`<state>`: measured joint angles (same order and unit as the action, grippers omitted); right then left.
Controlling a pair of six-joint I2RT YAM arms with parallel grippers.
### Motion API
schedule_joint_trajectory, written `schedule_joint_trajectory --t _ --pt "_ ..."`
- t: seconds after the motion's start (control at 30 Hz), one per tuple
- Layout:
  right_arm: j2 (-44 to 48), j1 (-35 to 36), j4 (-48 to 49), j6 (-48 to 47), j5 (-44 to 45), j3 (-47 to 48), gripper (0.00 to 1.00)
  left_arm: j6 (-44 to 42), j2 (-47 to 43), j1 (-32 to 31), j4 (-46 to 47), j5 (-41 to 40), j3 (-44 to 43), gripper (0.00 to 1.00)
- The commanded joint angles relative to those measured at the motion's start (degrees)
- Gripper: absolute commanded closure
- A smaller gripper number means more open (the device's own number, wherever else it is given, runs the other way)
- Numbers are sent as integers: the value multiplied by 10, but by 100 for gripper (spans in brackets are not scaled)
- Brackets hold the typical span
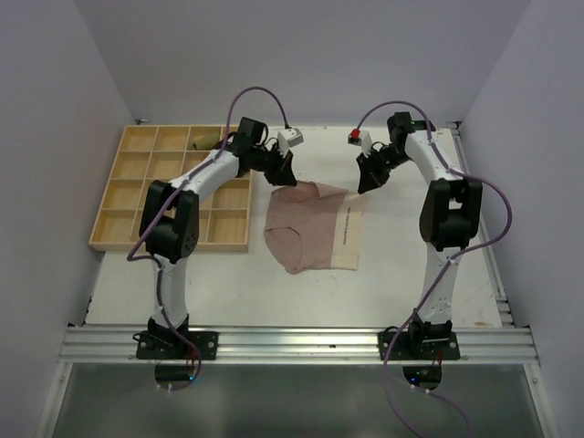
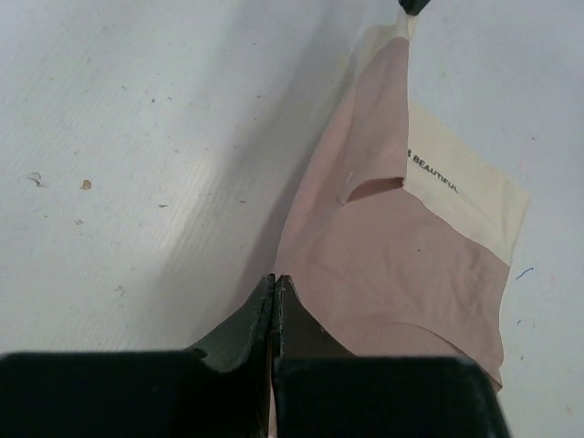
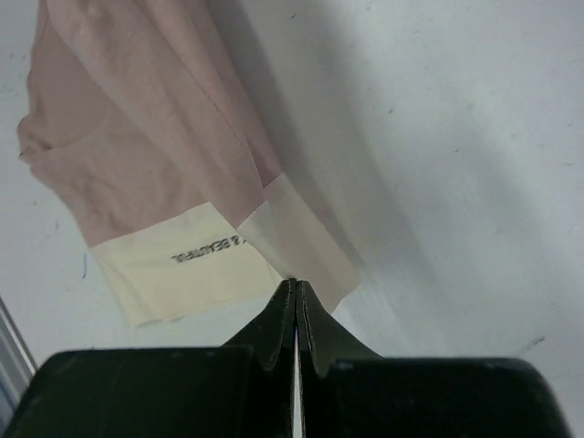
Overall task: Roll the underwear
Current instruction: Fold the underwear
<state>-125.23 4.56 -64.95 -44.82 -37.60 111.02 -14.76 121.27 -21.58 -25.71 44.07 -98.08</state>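
The pale beige-pink cloth underwear point(image 1: 310, 228) lies mid-table between the two arms. Its cream waistband with a line of dark print forms the right edge and runs near to far, so the waist-to-crotch axis runs left to right, the rounded pink part pointing left and near. The far edge is raised off the white table point(image 1: 411, 274) and stretched left to right. The left gripper point(image 1: 285, 178) has its fingers pressed together on the far-left pink corner, and the right gripper point(image 1: 365, 185) has its fingers pinched on the far-right corner of the waistband. Well to the left, a shallow wooden compartment tray point(image 1: 123, 196) holds a brownish rolled cloth bundle point(image 1: 205, 139) in a far compartment.
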Motion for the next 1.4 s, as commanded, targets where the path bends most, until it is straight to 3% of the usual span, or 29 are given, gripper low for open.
schedule_joint_trajectory --t 0.0,0.43,0.67,1.13,1.2,1.27,1.3,1.37 --pt "68 5 -11 -34 -23 -66 100 -33 -66 -3 15 -3 60 100" --pt "162 56 32 -44 -16 -271 100 -37 -188 -30 65 -26 322 100" --pt "184 83 58 -41 -12 -352 100 -33 -212 -36 75 -33 377 100" --pt "222 100 25 -78 -22 -406 100 -35 -264 -65 72 -29 445 100" --pt "218 111 25 -87 -20 -430 99 -49 -265 -70 62 -19 446 91" --pt "202 114 -3 -105 -19 -435 84 -66 -273 -76 41 -3 445 75" --pt "199 115 -19 -117 -25 -433 72 -81 -280 -82 35 15 445 72" --pt "200 114 -54 -132 -28 -425 69 -96 -308 -85 17 29 446 66"
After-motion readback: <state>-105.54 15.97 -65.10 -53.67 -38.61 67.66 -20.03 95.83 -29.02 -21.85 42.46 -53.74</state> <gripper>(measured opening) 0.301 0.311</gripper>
